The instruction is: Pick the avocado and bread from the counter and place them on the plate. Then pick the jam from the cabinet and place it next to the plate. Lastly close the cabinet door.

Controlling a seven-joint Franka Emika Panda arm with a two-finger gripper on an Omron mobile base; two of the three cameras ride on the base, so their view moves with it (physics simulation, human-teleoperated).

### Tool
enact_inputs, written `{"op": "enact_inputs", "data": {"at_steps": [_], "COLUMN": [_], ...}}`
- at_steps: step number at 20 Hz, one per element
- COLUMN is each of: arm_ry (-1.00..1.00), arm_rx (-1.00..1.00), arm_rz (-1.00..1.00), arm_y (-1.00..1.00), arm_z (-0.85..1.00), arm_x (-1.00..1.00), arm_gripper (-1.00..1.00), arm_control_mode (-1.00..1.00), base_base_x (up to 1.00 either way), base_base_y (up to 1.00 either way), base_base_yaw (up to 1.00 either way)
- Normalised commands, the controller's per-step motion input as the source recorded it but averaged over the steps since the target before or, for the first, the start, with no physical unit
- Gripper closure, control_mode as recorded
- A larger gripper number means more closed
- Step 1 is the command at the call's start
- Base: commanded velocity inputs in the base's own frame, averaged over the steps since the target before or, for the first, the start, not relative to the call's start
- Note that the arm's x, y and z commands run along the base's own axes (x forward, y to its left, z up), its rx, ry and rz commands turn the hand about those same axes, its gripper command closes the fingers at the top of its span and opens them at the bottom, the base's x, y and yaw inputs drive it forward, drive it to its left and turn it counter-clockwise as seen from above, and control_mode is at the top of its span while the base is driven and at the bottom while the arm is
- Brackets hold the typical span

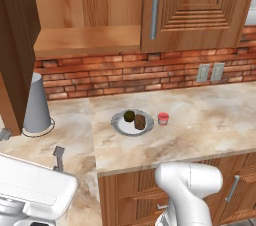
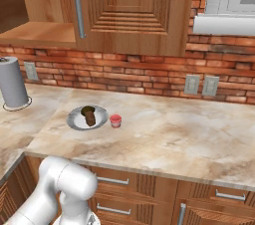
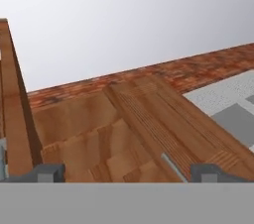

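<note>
Your gripper [image 3: 127, 172] points up at the cabinet [image 3: 99, 134], fingertips spread wide, holding nothing. On the counter [image 1: 200, 120], the avocado [image 1: 129, 115] and bread [image 1: 140, 122] sit on the plate [image 1: 120, 125] toward the back edge, with the jam [image 1: 163, 118] just beside its right rim.

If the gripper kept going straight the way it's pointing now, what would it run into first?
Most likely the cabinet: in the hand view, the fingertips frame its open wooden interior, with the closed door and its steel handle to one side. Nothing appears in between, though depth is hard to judge.
</note>
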Motion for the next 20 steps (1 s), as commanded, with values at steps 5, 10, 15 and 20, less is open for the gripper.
{"op": "enact_inputs", "data": {"at_steps": [5,10,15,20], "arm_ry": [0.06,0.0,0.07,0.18], "arm_rx": [0.0,-0.08,-0.06,-0.03], "arm_rz": [-0.22,-0.15,-0.12,-0.14], "arm_y": [0.33,0.55,0.35,0.14], "arm_z": [-0.17,-0.12,0.0,-0.06], "arm_x": [0.39,0.0,0.42,0.94], "arm_gripper": [-1.0,-1.0,-1.0,-1.0], "arm_control_mode": [-1.0,-1.0,-1.0,-1.0], "base_base_x": [0.0,0.0,0.0,0.0], "base_base_y": [0.0,0.0,0.0,0.0], "base_base_yaw": [0.0,0.0,0.0,0.0]}}
